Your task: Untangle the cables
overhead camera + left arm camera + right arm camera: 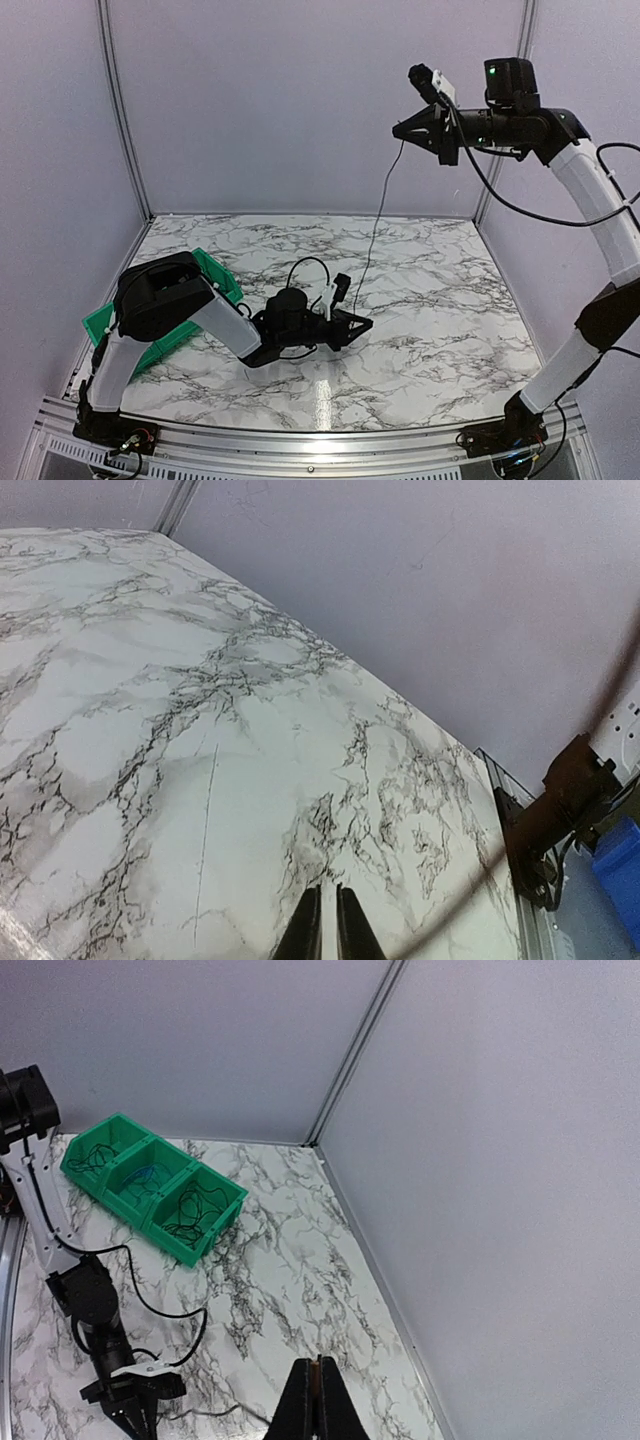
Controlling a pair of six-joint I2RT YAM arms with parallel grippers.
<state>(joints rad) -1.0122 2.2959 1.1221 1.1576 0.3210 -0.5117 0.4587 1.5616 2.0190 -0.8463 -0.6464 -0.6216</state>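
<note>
A thin black cable (375, 215) runs nearly taut from my raised right gripper (398, 128) down to my left gripper (358, 323), which sits low on the marble table. In the right wrist view the right fingers (318, 1390) are pressed together on the cable's end, and the cable (205, 1416) leads off to the left gripper (132, 1405). In the left wrist view the left jaws (329, 912) stand a sliver apart. The cable shows there only as a blurred dark streak (560, 770) rising to the right. More black and blue cables (188, 1212) lie in the green bin.
A green three-compartment bin (212, 1228) stands at the table's left side, also seen from above (218, 268) partly behind the left arm. The left arm's own thick black cable (190, 1335) loops beside it. Grey walls close in the back and both sides.
</note>
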